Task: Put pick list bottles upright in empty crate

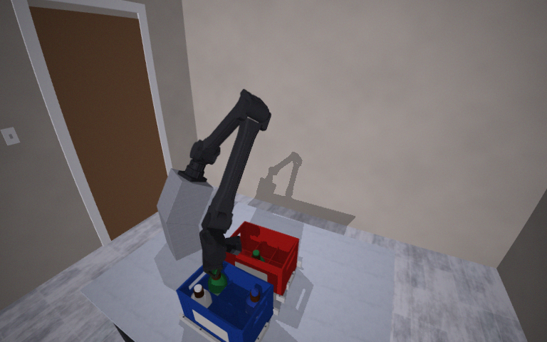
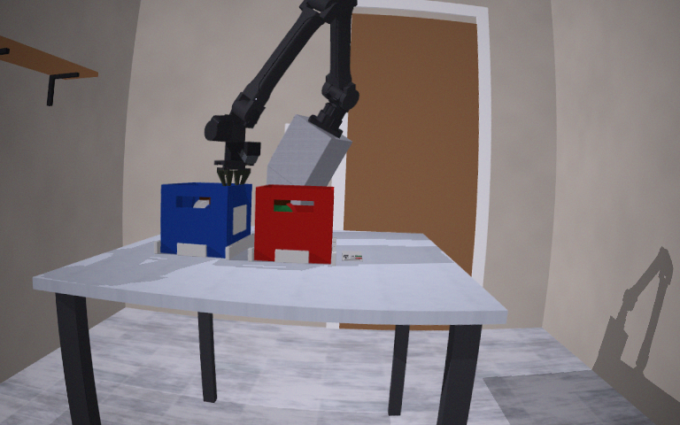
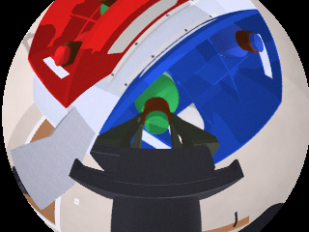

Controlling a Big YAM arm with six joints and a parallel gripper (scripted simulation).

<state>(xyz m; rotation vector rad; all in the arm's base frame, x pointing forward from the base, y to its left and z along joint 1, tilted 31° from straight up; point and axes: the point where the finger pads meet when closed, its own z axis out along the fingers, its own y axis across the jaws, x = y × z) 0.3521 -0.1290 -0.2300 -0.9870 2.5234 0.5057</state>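
My gripper (image 1: pixel 214 275) (image 2: pixel 233 176) (image 3: pixel 156 116) is shut on the neck of a green bottle (image 1: pixel 217 284) (image 3: pixel 165 92) with a green cap. The bottle stands in the blue crate (image 1: pixel 250 322) (image 2: pixel 195 220) (image 3: pixel 258 91). A white bottle (image 1: pixel 199 296) and a blue bottle (image 1: pixel 254 296) (image 3: pixel 249 41) also stand in the blue crate. The red crate (image 1: pixel 288 270) (image 2: pixel 293 230) (image 3: pixel 77 19) beside it holds a green bottle (image 1: pixel 256 255) and a red-topped bottle (image 3: pixel 62 54). The pick list (image 2: pixel 352 257) lies on the table next to the red crate; its lines are too small to read.
The arm's grey base block (image 1: pixel 183 214) (image 2: pixel 305 152) stands tilted behind the crates. The two crates stand side by side near the table's (image 2: pixel 300 290) back left. A brown door is behind the table.
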